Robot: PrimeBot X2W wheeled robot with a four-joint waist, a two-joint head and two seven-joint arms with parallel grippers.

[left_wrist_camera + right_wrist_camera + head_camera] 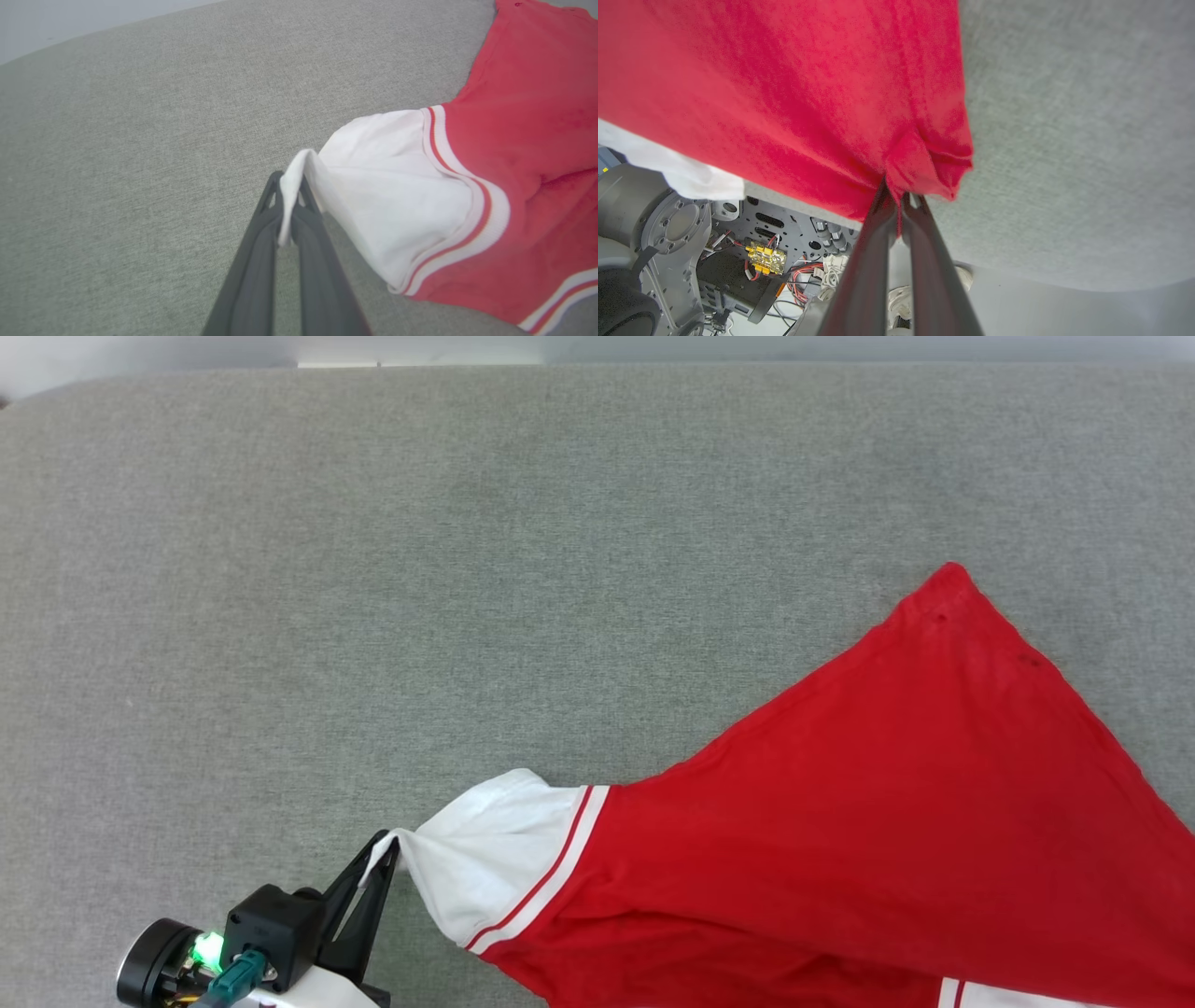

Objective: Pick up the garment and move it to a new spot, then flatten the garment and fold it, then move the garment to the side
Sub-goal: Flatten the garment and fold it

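Observation:
The red garment (878, 821) lies stretched over the right part of the grey surface, plain side up, with a white sleeve (485, 859) edged in red-and-white trim toward the left. My left gripper (381, 851) is shut on the tip of that white sleeve (373, 196), pinching the cloth between its fingertips (292, 196). In the right wrist view my right gripper (896, 196) is shut on a bunched red corner of the garment (784, 93), which hangs in front of the camera. Letters and number are hidden.
The grey fabric-covered surface (467, 569) spreads wide to the left and far side of the garment. Its far edge meets a pale wall at the top. Under the hanging cloth, the right wrist view shows my own base with wiring (761, 256).

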